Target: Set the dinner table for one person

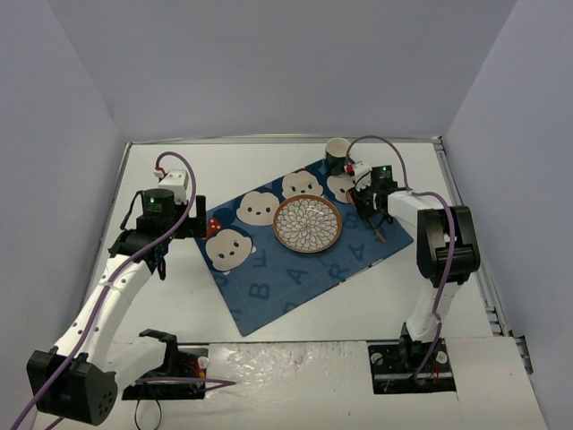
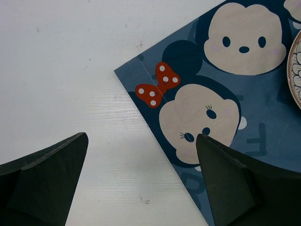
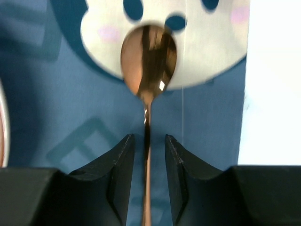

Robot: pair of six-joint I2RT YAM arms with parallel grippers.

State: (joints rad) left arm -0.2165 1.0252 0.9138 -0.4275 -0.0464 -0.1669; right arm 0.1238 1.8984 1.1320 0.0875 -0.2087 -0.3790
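Observation:
The white dinner table [image 1: 179,296] carries a blue cartoon-printed placemat [image 1: 295,278], laid at an angle. A brown patterned plate [image 1: 307,223] sits at its middle and a cup [image 1: 337,152] stands at its far corner. My right gripper [image 1: 372,217] is low over the placemat's right side. In the right wrist view a copper spoon [image 3: 148,63] lies on the placemat between my right gripper's [image 3: 148,139] parted fingers, with a gap on each side of the handle. My left gripper [image 2: 141,136] is open and empty over the placemat's [image 2: 263,122] left edge and the bare table [image 2: 61,70].
Grey walls enclose the table on three sides. The plate's rim shows at the right edge of the left wrist view [image 2: 295,70]. The white table shows right of the placemat in the right wrist view [image 3: 273,94].

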